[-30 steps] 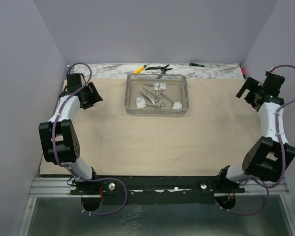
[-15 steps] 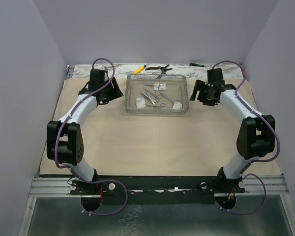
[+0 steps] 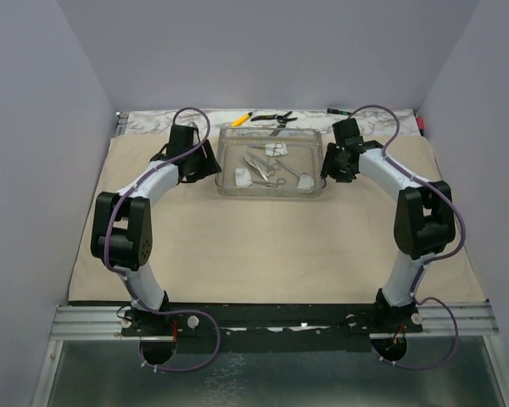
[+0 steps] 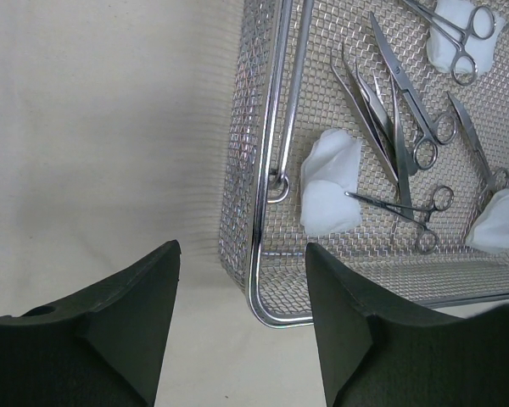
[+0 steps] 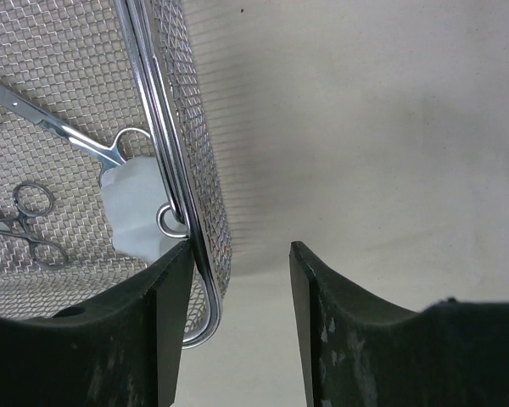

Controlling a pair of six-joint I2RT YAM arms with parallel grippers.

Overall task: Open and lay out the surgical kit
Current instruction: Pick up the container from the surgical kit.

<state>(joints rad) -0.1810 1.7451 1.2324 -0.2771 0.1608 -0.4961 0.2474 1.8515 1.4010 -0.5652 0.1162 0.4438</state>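
In the top view, the beige cloth wrap is lying spread flat over the table, and the mesh tray is sitting on it toward the far edge, just in front of the black-handled pliers and yellow pen behind it. The left gripper and right gripper are flanking the tray's two short ends, probably so both arms can share the lift. In the left wrist view, the fingers are standing spread with nothing between them but the tray's near corner below; inside are lying the gauze balls, tweezers and ring-handled clamps, all loose. In the right wrist view, the jaws are likewise gaping, one finger overlapping the wire rim and the other out over bare cloth, so they are straddling the end wall without pinching it. Judging from this, a level two-handed grip would be keeping the instruments from sliding.
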